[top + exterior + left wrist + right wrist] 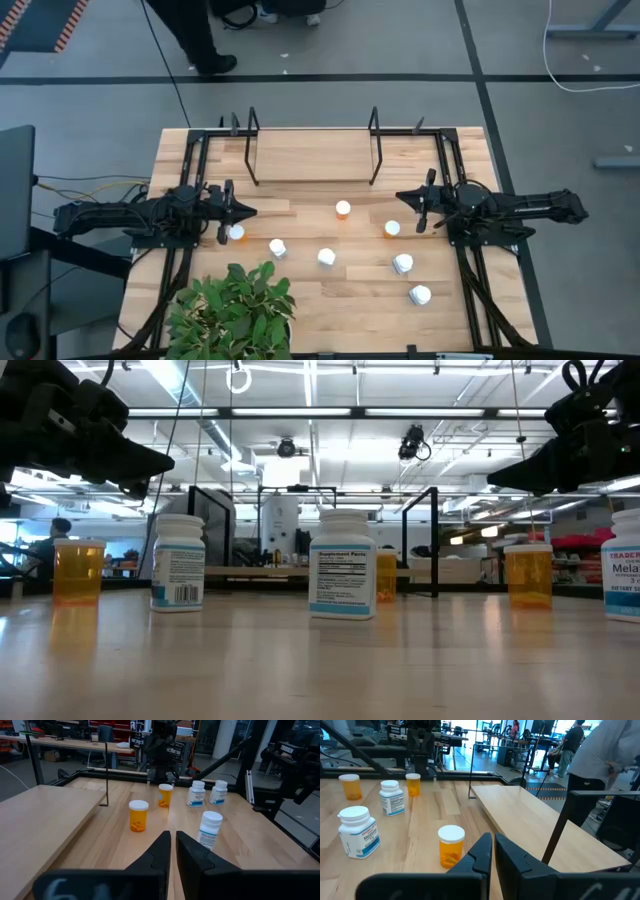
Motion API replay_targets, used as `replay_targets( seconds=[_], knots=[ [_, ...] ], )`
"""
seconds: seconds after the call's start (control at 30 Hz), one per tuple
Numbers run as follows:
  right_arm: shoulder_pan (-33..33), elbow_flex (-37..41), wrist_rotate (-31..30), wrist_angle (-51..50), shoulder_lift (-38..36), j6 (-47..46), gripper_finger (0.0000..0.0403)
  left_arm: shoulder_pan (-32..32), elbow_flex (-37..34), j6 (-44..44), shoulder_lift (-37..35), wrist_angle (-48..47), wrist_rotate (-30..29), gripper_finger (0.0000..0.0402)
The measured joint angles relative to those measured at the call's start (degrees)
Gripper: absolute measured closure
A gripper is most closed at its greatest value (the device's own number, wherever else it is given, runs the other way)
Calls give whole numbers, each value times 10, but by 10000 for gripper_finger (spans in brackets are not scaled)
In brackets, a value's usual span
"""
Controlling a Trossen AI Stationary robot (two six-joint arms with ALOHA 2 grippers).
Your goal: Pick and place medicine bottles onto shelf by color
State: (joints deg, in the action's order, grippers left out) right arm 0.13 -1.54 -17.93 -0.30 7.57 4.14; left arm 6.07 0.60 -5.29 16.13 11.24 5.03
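Observation:
Three orange bottles with white caps stand upright on the wooden table: one mid-table [343, 209], one near my right gripper [392, 229] and one by my left gripper [237, 233]. Several white bottles stand nearer the front: [277, 248], [326, 257], [402, 264], [420, 295]. The light-wood shelf [312, 155] with black uprights stands at the far middle and bears no bottle. My left gripper [245, 211] [173, 836] is shut and empty, above the table at the left. My right gripper [403, 197] [493, 840] is shut and empty at the right, with an orange bottle [451, 845] just ahead of it.
A green potted plant [235, 310] stands at the table's near left edge. Black frame rails [190, 180] run along both sides of the table. A person [600, 760] stands beyond the far edge.

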Motion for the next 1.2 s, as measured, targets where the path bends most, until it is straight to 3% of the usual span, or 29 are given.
replay_targets(
  seconds=[0.73,0.97,1.2],
  knots=[
    [0,0,0,0,0,0,376,0,0,-1,0,2,0,365],
    [0,0,-4,0,0,11,376,0,0,-43,0,10,0,367],
    [0,0,-4,0,0,22,376,0,0,-9,0,71,-58,369]
  ],
)
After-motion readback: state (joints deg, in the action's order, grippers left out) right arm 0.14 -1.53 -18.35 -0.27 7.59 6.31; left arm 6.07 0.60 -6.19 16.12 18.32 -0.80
